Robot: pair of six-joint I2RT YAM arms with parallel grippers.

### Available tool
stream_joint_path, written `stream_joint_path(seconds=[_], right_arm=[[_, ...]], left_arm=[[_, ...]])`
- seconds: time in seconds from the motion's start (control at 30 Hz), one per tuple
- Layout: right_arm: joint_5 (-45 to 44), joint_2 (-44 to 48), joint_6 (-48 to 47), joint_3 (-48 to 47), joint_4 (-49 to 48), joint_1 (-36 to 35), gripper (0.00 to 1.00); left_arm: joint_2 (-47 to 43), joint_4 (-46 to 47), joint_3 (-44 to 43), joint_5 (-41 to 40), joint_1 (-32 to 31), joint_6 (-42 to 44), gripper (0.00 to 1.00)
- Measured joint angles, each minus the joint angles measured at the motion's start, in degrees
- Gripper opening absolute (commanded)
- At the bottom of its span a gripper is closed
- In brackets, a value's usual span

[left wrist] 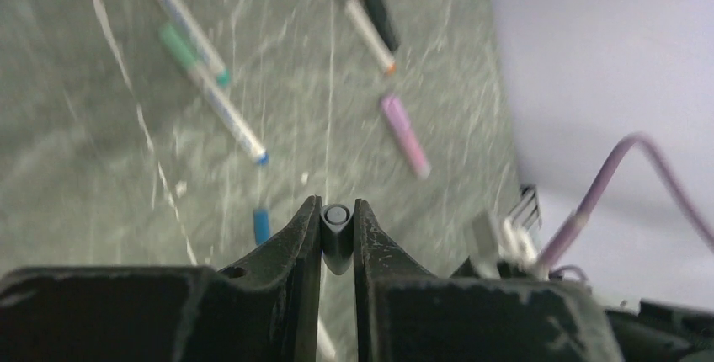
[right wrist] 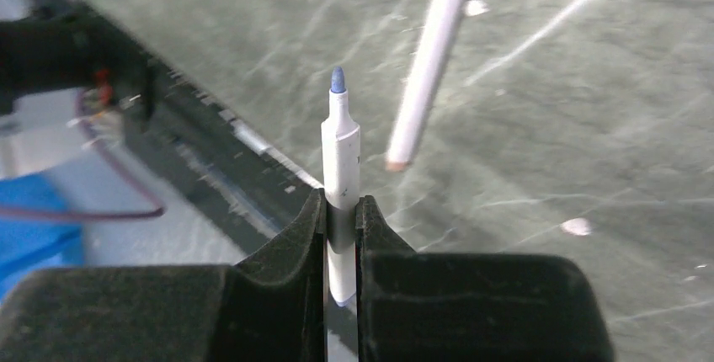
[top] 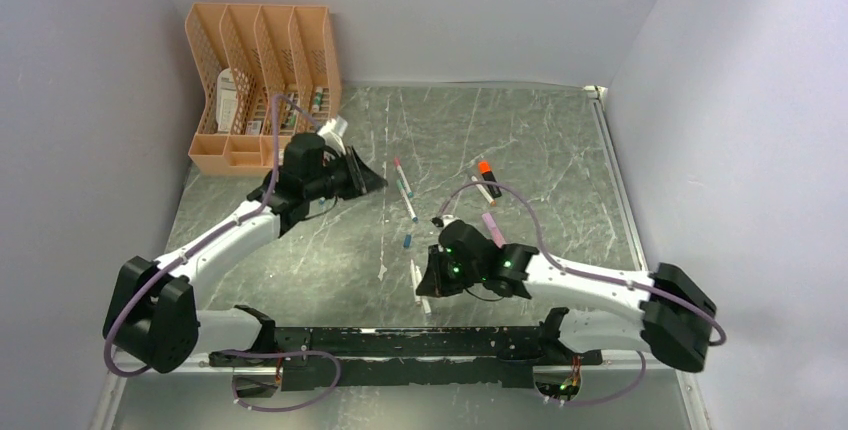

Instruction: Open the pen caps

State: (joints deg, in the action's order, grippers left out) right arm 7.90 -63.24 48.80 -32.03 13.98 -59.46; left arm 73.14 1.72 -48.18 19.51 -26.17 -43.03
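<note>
Two wrist views show me what the top view hides: above the tabletop [right wrist: 547, 126], my right end effector [right wrist: 341, 202] clamps a bare blue-tipped pen barrel [right wrist: 341, 139]; my left end effector [left wrist: 337, 209] pinches a small grey cap [left wrist: 337, 240].

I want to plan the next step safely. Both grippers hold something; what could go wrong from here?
1. The left gripper pinches the grey cap only near its fingertips; it might slip out and roll away.
2. The uncapped pen in the right gripper has its blue tip bare, so it might mark the table if lowered tip first.
</note>
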Motion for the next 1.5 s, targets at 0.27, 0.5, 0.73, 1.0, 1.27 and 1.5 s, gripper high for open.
stream_joint_path(seconds=[0.27,0.5,0.73,1.0,1.27,1.5], right_arm=[[-7.65,-13.60,-1.68,-5.35,4.42,1.46,0.00],[-9.77,-18.14,-3.85,-8.70,4.74,3.15,0.07],[-9.60,-20.17,-4.63,-8.79,4.52,3.26,0.17],[-8.63,-20.81,-4.70,-8.72,3.39,3.26,0.25],[-8.48,-20.57,-4.70,-7.65,2.58,3.28,0.25],[-9.81,-13.05,-4.96,-7.67,7.08,4.33,0.31]], left_arm=[[-1.03,-5.62,6.32,-0.09,-5.81,0.17,0.07],[-1.40,-5.95,6.91,-0.46,-6.78,0.13,0.07],[0.24,-5.88,6.80,-1.29,-8.72,0.13,0.07],[7.17,-6.14,3.78,-2.69,-11.21,0.17,0.07],[13.44,-6.71,-2.14,-4.20,-13.18,0.35,0.08],[21.16,-10.82,-10.05,-7.13,-15.74,1.70,0.11]])
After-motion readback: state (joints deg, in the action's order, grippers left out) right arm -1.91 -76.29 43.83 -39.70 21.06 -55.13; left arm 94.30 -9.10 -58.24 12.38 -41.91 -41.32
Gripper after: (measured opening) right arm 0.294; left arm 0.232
